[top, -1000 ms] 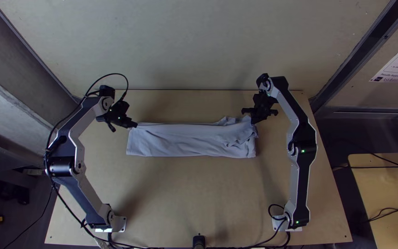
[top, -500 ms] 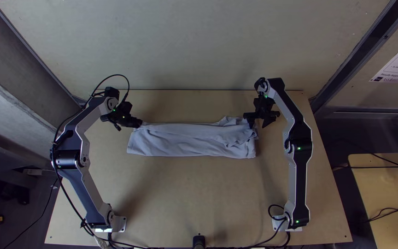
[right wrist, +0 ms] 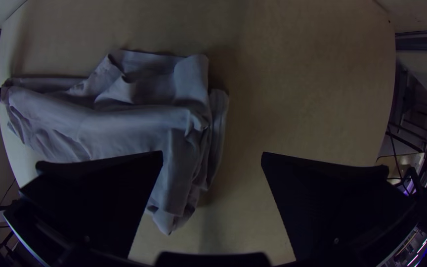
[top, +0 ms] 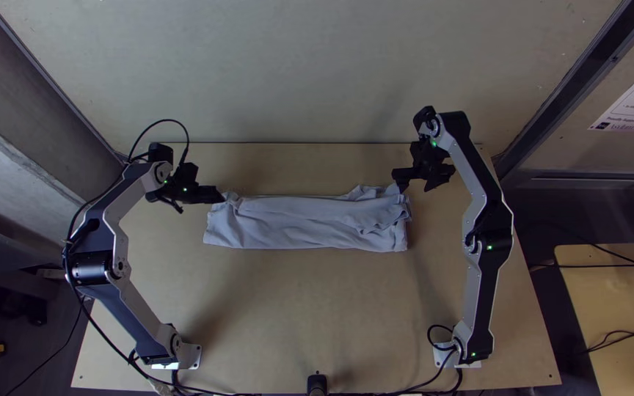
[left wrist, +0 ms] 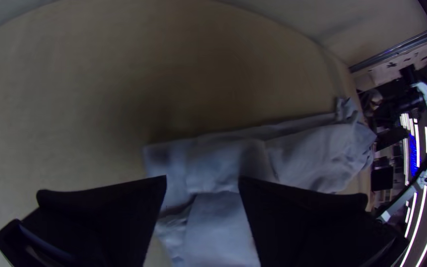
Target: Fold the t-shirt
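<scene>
The light grey-blue t-shirt (top: 302,223) lies folded into a long strip across the table, its right end rumpled. At the strip's upper left corner is my left gripper (top: 221,196). In the left wrist view the open left gripper (left wrist: 202,183) has cloth (left wrist: 218,212) between its fingers. My right gripper (top: 409,186) hovers at the strip's upper right corner. The right wrist view has the right gripper (right wrist: 212,160) wide open, with the bunched end of the shirt (right wrist: 174,123) partly behind one finger.
The wooden table (top: 295,315) extends on all sides of the shirt. A wall (top: 295,66) rises behind its far edge. A small black device (top: 317,384) stands at the near edge, with cables beside it.
My left gripper has moved a little right and then shifted slightly back, with the cloth's corner slightly rumpled. My right gripper has turned and moved slightly right and up the picture. The shirt barely differs.
</scene>
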Motion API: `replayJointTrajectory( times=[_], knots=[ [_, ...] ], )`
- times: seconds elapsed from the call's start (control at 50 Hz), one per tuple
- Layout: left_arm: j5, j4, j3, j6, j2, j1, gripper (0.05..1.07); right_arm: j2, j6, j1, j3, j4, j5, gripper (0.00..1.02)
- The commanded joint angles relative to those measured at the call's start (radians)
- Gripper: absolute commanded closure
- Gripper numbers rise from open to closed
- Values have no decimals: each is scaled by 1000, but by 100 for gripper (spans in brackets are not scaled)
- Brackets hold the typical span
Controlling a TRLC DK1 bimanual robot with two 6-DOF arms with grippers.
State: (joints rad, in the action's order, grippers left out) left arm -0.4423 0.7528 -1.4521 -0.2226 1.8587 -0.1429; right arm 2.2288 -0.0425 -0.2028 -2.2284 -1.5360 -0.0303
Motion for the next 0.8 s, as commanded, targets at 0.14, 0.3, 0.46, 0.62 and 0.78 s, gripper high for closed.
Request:
replayJointTrajectory(
  times=[0.14, 0.3, 0.46, 0.62, 0.78],
  knots=[
    [68, 14, 96, -55, -108, -49, 10, -100, 12, -27, 101, -24, 13, 10],
    [8, 14, 180, -60, -158, -86, 10, -153, -3, -47, 176, -24, 12, 10],
    [-67, 0, 242, -69, -164, -124, 10, -193, -19, -61, 230, -24, 12, 10],
    [-121, -26, 271, -89, -131, -147, 10, -218, -31, -61, 222, -24, 12, 10],
    [-179, -35, 269, -75, -82, -149, 10, -250, -48, -60, 225, -24, 12, 10]
  ],
)
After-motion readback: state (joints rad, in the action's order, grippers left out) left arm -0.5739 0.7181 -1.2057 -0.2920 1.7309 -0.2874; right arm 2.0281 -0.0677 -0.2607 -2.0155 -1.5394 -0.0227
